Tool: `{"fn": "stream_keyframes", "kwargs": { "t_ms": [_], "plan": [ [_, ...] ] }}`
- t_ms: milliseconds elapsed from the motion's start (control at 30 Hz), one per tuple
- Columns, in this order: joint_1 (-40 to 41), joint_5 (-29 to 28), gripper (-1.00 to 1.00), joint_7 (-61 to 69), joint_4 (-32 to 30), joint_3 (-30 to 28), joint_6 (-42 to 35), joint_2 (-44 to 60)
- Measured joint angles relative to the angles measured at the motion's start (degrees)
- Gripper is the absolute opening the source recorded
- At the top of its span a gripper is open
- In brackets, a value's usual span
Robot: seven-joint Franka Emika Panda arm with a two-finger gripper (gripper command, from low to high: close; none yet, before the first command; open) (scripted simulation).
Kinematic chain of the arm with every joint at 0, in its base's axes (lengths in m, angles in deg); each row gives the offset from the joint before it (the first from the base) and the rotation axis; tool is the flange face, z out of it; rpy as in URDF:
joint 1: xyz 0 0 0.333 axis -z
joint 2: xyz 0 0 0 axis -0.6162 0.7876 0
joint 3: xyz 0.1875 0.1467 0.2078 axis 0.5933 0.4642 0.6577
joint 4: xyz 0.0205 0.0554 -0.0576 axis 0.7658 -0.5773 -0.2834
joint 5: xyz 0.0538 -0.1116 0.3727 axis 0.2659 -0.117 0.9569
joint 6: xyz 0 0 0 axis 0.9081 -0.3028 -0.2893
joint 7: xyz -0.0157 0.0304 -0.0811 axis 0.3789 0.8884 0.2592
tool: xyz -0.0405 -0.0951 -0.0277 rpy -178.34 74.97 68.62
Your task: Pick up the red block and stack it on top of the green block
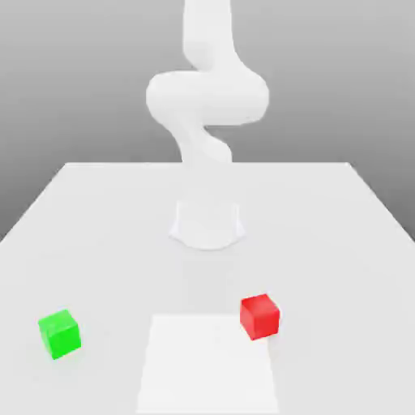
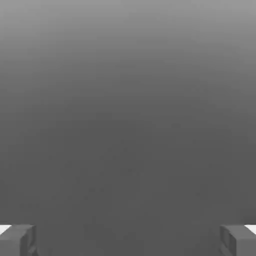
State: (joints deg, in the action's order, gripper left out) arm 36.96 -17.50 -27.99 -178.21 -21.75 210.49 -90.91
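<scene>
Currently the white arm [image 1: 207,97] rises from its round base [image 1: 207,224] near the middle of the pale counter [image 1: 97,219], curving upward out of the exterior view. On the counter, the red block [image 1: 259,316] sits toward the exterior view's right, just beside the upper right corner of a brighter white rectangular patch [image 1: 207,365] that lies on the surface in front of the base. The green block [image 1: 59,333] sits well apart from it, toward the exterior view's left, at about the same nearness to the camera. Both blocks rest flat on the counter, each standing alone with nothing on top, and neither is touched by the arm. In the hand view the tool [image 2: 128,240] is released: its two grey fingertips [image 2: 17,240] stand spread wide at opposite edges of the picture, with plain grey background between them and no block within their span. The red block is therefore not yet lifted or stacked.
</scene>
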Motion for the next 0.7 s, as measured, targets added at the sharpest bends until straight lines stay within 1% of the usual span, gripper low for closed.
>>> {"fn": "stream_keyframes", "kwargs": {
  "t_ms": [400, 567, 700],
  "plan": [
    [-5.91, 1.46, 0.00, 4.89, -19.89, 2.83, 16.48, 22.54],
    [-8.21, 1.18, 0.00, 6.49, -28.75, 4.67, 25.27, 34.87],
    [-8.69, -1.71, 0.00, 4.85, -29.49, 4.43, 33.55, 45.27]
  ]
}}
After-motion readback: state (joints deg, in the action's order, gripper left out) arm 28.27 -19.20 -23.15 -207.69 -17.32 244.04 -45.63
